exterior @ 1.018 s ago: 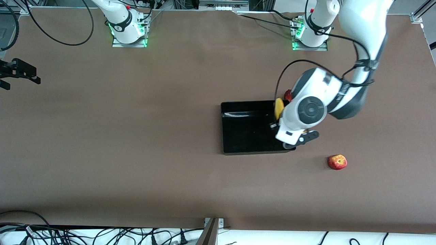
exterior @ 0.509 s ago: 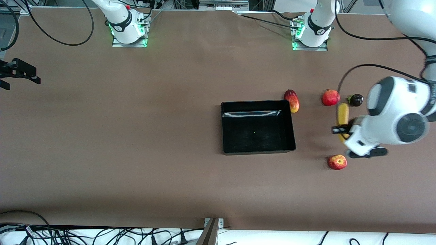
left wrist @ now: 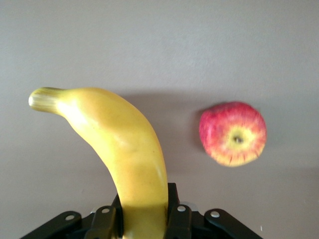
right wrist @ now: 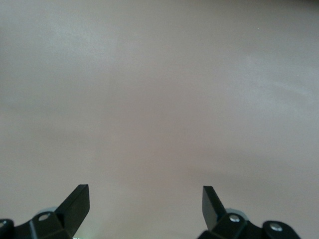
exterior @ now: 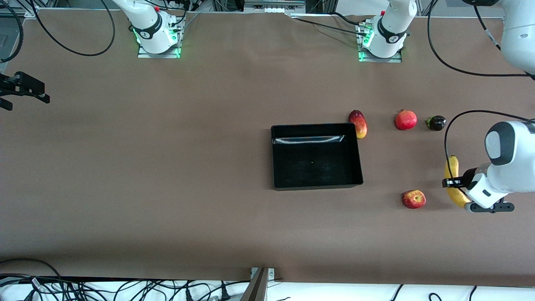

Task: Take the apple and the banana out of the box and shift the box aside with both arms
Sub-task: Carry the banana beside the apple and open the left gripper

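My left gripper (exterior: pixel 456 183) is shut on the long yellow banana (exterior: pixel 453 177) and holds it low over the table at the left arm's end, beside the small red apple (exterior: pixel 413 199). The left wrist view shows the banana (left wrist: pixel 119 144) clamped between the jaws of the left gripper (left wrist: pixel 144 211), with the apple (left wrist: pixel 233 133) lying apart from it. The black box (exterior: pixel 276 155) stands empty mid-table. My right gripper (right wrist: pixel 145 193) is open and empty over bare table; that arm waits.
A red-yellow mango (exterior: pixel 358 123) lies against the box's corner toward the left arm's base. A red pomegranate (exterior: pixel 406 119) and a small dark fruit (exterior: pixel 436 123) lie beside it, farther from the front camera than the apple. Cables run along the table's near edge.
My left gripper has carried the banana from over the box's edge out toward the left arm's end, and it is now beside the apple. The right arm has not moved.
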You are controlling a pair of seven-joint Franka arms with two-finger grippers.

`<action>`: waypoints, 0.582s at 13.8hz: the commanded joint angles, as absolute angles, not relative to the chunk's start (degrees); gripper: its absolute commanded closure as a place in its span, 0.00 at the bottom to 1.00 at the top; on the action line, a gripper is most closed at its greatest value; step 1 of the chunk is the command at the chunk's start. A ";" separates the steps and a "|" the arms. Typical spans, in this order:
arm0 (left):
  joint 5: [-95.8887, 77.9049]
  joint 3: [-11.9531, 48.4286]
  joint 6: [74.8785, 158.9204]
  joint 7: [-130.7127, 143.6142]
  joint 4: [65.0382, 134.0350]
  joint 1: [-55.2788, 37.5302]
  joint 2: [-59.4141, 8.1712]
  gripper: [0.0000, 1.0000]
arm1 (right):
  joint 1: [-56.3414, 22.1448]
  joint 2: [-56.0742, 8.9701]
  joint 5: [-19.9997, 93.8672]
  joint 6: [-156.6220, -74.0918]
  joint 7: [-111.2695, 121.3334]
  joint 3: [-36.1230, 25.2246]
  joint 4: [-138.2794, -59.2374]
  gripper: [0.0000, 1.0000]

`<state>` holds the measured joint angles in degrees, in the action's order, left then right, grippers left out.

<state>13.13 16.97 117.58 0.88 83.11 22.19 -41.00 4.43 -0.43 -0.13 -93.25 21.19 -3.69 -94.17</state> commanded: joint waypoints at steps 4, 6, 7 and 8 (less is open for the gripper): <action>14.24 16.96 125.76 1.23 81.48 21.80 -46.13 1.00 | 5.19 -0.62 -0.26 -92.46 21.18 -2.90 -93.25 0.00; 14.41 15.91 126.12 1.14 81.39 21.80 -47.02 1.00 | 4.75 -0.70 -0.35 -92.55 21.09 -2.37 -93.16 0.00; 15.02 15.13 127.34 1.06 81.39 21.80 -47.20 1.00 | 3.88 -0.70 -0.26 -92.46 21.09 -2.29 -93.16 0.00; 16.16 15.12 129.27 1.05 81.39 21.80 -47.72 1.00 | 2.56 -0.79 -0.35 -92.46 20.92 -2.29 -93.16 0.00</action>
<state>13.76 15.66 127.31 0.94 82.95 22.00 -46.64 4.06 -0.43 -0.12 -93.25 21.20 -2.82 -94.17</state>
